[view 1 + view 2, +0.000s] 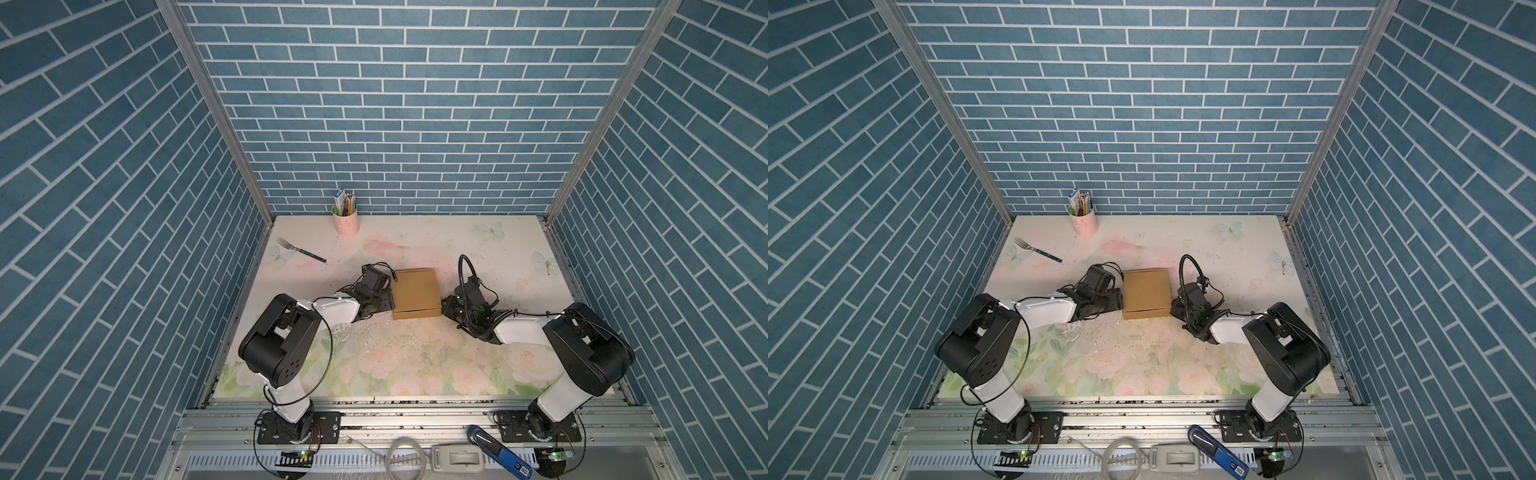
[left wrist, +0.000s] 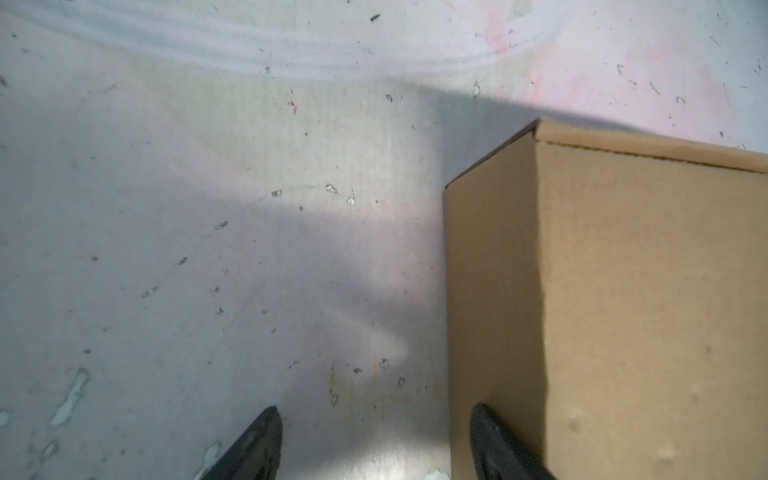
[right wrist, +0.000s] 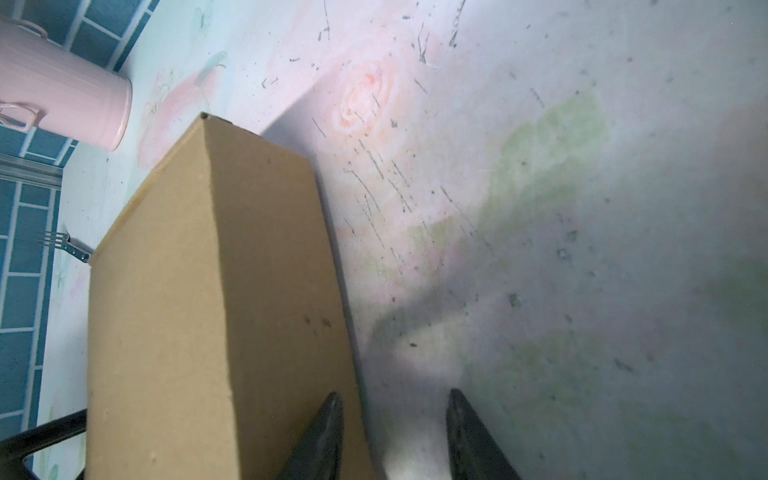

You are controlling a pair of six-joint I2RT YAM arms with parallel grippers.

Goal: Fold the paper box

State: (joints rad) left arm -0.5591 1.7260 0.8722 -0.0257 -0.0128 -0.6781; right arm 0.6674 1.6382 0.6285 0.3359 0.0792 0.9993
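Closed paper box point(image 1: 417, 293), left gripper point(image 2: 374, 419) spread wide, holding nothing, one finger against its side, right gripper point(image 3: 392, 399) parted less, empty, finger against opposite side

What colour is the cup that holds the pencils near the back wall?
Pale pink. The cup shows best in the right wrist view.

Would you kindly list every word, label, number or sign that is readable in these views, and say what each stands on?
Nothing can be read well enough to quote.
Blue tool on the front rail: white label with dark characters, too small to read.
Small carton in the pink cup: print too small to read.
Paper box: plain brown, no print.
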